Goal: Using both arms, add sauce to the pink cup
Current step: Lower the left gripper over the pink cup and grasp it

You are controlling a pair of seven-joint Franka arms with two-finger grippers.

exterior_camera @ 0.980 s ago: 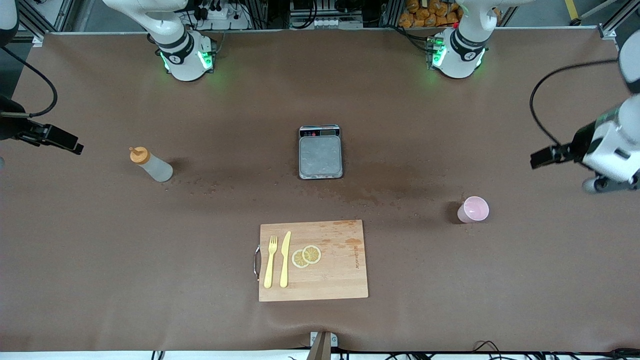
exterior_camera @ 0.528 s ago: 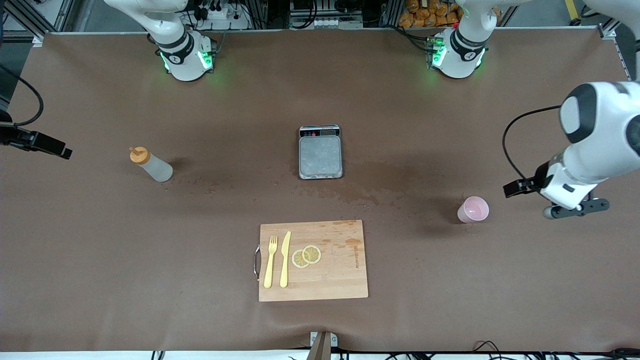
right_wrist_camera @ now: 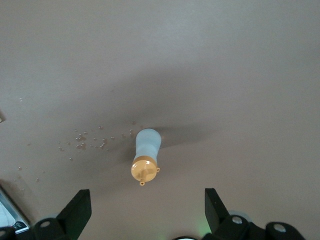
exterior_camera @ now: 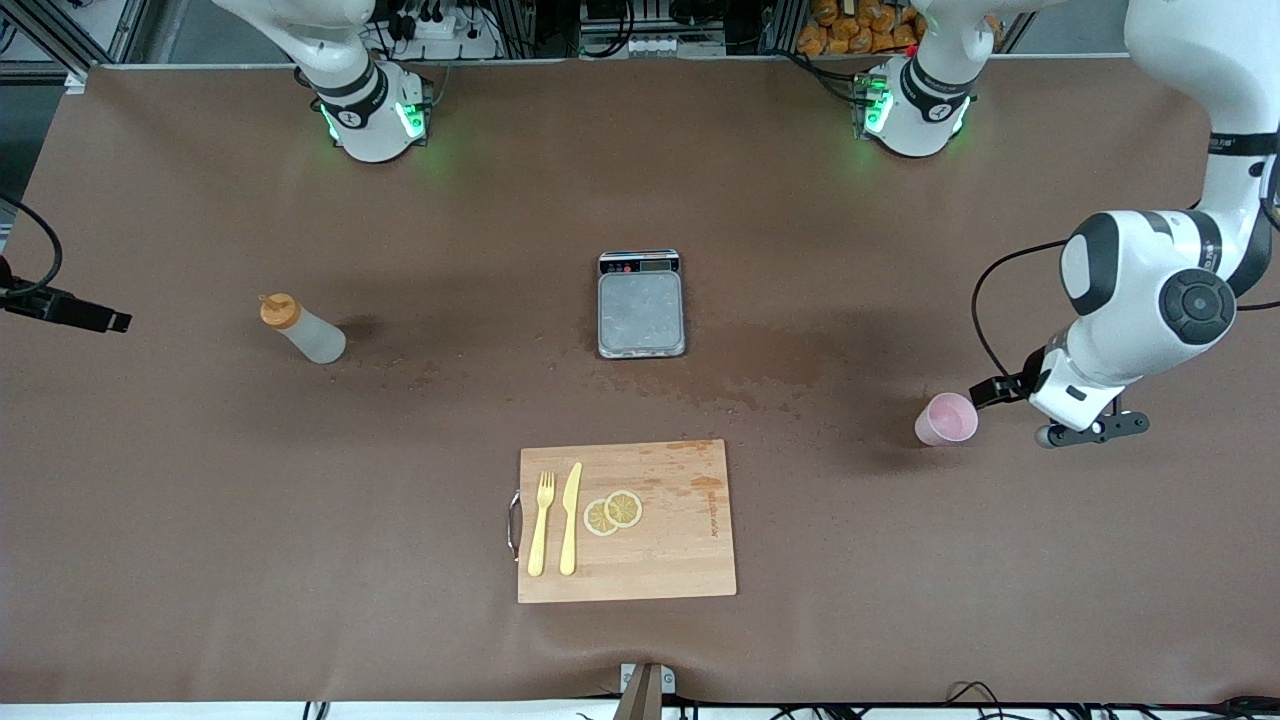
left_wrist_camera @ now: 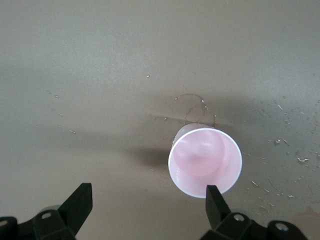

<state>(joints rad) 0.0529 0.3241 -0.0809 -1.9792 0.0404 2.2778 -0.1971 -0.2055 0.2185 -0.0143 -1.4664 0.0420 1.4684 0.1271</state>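
Observation:
The pink cup (exterior_camera: 946, 418) stands upright and empty toward the left arm's end of the table. My left gripper (exterior_camera: 992, 391) is still well above the table and open. In the left wrist view the cup (left_wrist_camera: 205, 162) sits just ahead of one fingertip (left_wrist_camera: 214, 196), not between the jaws; the gripper (left_wrist_camera: 147, 196) holds nothing. The sauce bottle (exterior_camera: 302, 329), whitish with an orange cap, stands toward the right arm's end. My right gripper (exterior_camera: 105, 320) is at the table's edge, apart from it. In the right wrist view the bottle (right_wrist_camera: 146, 159) is ahead of the open, empty gripper (right_wrist_camera: 147, 199).
A grey scale (exterior_camera: 641, 305) sits mid-table. A wooden cutting board (exterior_camera: 680, 540) with a yellow fork (exterior_camera: 541, 522), a knife (exterior_camera: 570, 518) and lemon slices (exterior_camera: 613, 512) lies nearer the front camera. Wet spots (exterior_camera: 740, 385) mark the brown table cover.
My left arm has swung in and down, bringing its gripper closer to the pink cup. My right gripper has shifted a little toward the table's edge. Cup and bottle have not moved.

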